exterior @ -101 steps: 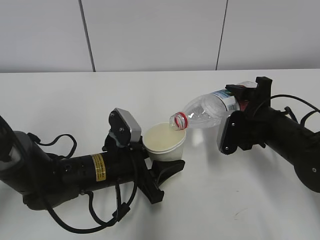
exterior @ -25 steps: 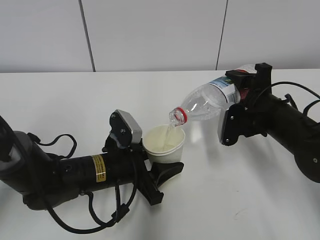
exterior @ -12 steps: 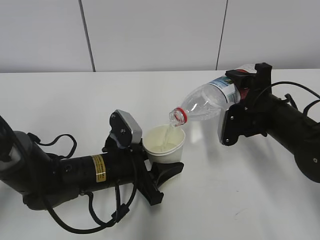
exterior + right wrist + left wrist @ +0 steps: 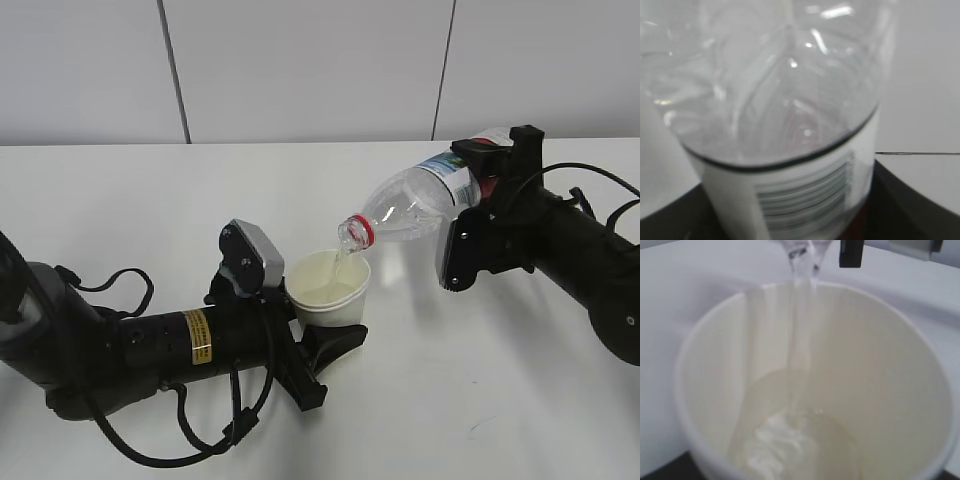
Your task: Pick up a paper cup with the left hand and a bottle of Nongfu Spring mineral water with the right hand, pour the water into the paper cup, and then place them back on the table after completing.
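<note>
**Water running into the cup**

My left tool holds the cup, clamped around its lower wall, just above the tabletop. My right tool grips the bottle by its labelled end, tilted neck-down toward the left tool. Its red-ringed mouth hangs just over the cup's far rim. I see water streaming down inside the cup and pooling at the bottom.

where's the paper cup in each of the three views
Exterior view: paper cup just left of centre, held in the left gripper.
Left wrist view: the cup fills the frame, seen from above.
Right wrist view: not in it.
Shared landmark: the water stream entering the cup.
</note>
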Controlling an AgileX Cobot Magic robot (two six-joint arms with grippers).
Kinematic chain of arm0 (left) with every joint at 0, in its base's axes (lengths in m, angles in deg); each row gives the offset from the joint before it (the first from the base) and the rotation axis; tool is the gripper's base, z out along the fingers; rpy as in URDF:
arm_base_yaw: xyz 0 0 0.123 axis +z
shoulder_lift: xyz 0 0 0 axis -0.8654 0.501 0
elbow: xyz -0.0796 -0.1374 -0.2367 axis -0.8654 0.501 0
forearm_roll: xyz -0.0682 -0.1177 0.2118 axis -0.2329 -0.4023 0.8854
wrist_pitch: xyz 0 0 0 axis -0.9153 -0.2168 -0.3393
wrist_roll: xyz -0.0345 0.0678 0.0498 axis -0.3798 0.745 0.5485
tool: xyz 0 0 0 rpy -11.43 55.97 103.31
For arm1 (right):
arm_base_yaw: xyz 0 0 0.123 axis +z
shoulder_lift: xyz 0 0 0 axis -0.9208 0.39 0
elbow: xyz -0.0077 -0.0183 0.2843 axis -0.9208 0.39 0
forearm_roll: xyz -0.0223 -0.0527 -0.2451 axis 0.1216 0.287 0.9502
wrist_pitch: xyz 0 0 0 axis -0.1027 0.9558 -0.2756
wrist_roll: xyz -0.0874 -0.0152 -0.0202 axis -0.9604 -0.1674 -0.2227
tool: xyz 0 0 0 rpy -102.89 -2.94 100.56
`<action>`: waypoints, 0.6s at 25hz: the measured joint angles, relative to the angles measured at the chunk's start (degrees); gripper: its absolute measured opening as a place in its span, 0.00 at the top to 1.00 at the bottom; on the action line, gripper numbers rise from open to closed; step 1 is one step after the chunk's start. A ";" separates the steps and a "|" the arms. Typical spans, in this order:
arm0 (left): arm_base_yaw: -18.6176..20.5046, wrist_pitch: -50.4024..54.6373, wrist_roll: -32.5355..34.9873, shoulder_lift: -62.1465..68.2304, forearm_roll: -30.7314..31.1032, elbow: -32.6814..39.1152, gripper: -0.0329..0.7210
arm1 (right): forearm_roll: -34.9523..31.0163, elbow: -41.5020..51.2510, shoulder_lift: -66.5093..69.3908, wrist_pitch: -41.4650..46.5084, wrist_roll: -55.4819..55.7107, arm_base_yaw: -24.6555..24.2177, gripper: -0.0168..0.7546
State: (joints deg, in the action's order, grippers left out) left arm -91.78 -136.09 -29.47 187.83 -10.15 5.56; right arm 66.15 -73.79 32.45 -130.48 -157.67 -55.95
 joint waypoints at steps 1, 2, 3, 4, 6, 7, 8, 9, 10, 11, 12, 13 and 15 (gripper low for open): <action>0.00 0.00 0.00 0.00 0.00 0.00 0.45 | 0.00 0.00 0.00 0.00 0.00 0.00 0.39; 0.00 0.00 0.00 0.00 0.00 0.00 0.45 | 0.00 0.00 0.00 0.00 0.00 0.00 0.39; 0.00 0.00 0.00 0.00 0.00 0.00 0.45 | 0.00 0.00 0.00 -0.04 0.00 0.00 0.39; 0.00 0.00 0.00 0.00 0.00 0.00 0.45 | 0.00 0.00 0.00 -0.04 0.00 0.00 0.39; 0.00 0.00 0.00 0.00 0.00 0.00 0.45 | 0.00 0.00 0.00 -0.04 0.00 0.00 0.39; 0.00 0.00 0.00 0.00 0.00 0.00 0.45 | 0.00 0.00 0.00 -0.04 0.00 0.00 0.39; 0.00 0.00 0.00 0.00 0.00 0.00 0.45 | 0.00 0.00 0.00 -0.04 0.00 0.00 0.39; 0.00 0.00 0.00 0.00 0.00 0.00 0.45 | 0.00 0.00 0.00 -0.04 0.00 0.00 0.39; 0.00 0.00 0.00 0.00 0.00 0.00 0.45 | 0.00 0.00 0.00 -0.04 0.00 0.00 0.39; 0.00 0.00 0.00 0.00 0.00 0.00 0.45 | 0.00 0.00 0.00 -0.04 0.00 0.00 0.39; 0.00 0.00 0.00 0.00 0.00 0.00 0.45 | 0.00 0.00 0.00 -0.04 0.00 0.00 0.39; 0.00 0.00 0.00 0.00 0.00 0.00 0.45 | 0.00 0.00 0.00 -0.04 0.00 0.00 0.39; 0.00 0.05 0.00 0.00 0.00 0.00 0.45 | 0.00 0.00 0.00 -0.04 0.00 0.00 0.39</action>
State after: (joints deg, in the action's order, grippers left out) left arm -91.78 -136.04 -29.47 187.83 -10.15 5.56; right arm 66.15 -73.79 32.45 -130.52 -157.67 -55.95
